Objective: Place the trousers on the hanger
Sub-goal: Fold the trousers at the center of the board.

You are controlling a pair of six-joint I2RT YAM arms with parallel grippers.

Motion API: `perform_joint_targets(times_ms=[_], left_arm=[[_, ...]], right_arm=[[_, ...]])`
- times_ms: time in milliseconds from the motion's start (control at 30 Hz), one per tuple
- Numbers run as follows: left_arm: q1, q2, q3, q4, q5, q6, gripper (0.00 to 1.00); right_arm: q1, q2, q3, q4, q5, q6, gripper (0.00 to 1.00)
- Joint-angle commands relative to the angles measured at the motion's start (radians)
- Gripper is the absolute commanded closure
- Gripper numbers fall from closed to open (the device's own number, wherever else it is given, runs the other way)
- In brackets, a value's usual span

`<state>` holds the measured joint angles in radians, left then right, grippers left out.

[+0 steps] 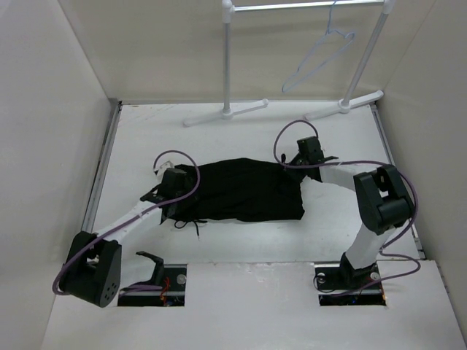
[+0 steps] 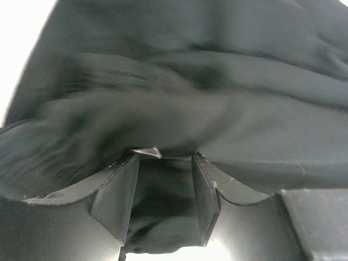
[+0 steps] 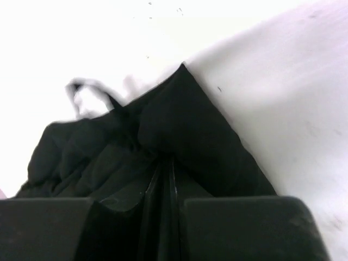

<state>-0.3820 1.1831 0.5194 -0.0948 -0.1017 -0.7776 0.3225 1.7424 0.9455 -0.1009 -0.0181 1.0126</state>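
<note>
The black trousers (image 1: pixel 244 191) lie folded flat across the middle of the white table. My left gripper (image 1: pixel 175 193) is at their left end. In the left wrist view its fingers (image 2: pixel 117 196) stand a little apart with nothing gripped between them, the trousers (image 2: pixel 217 81) lying beneath. My right gripper (image 1: pixel 298 165) is at the trousers' far right corner. In the right wrist view my right gripper (image 3: pixel 163 163) is shut tight on a fold of the trousers (image 3: pixel 185 119). The pale wire hanger (image 1: pixel 319 58) hangs from the rack's bar at the back right, far from both grippers.
The white tubular garment rack (image 1: pixel 228 65) stands at the back, its feet (image 1: pixel 226 113) on the table's far part. White walls close in the left, right and back sides. A drawstring (image 1: pixel 195 224) trails from the trousers' left end.
</note>
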Motion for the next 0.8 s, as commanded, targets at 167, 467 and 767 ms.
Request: perform_joint_targets(times_ms=[167, 467, 767], left_arm=[[0.125, -0.2, -0.01, -0.135, -0.058, -0.002, 0.46], [0.055, -0.272, 0.148, -0.18, -0.049, 0.032, 0.4], [-0.05, -0.18, 0.208, -0.152, -0.035, 0.041, 0.6]], right_arm=[[0.036, -0.039, 0.125, 0.023, 0.01, 0.003, 0.46], [0.017, -0.351, 0.284, -0.187, -0.058, -0.224, 0.46], [-0.116, -0.173, 0.807, -0.273, -0.077, -0.306, 0.55]])
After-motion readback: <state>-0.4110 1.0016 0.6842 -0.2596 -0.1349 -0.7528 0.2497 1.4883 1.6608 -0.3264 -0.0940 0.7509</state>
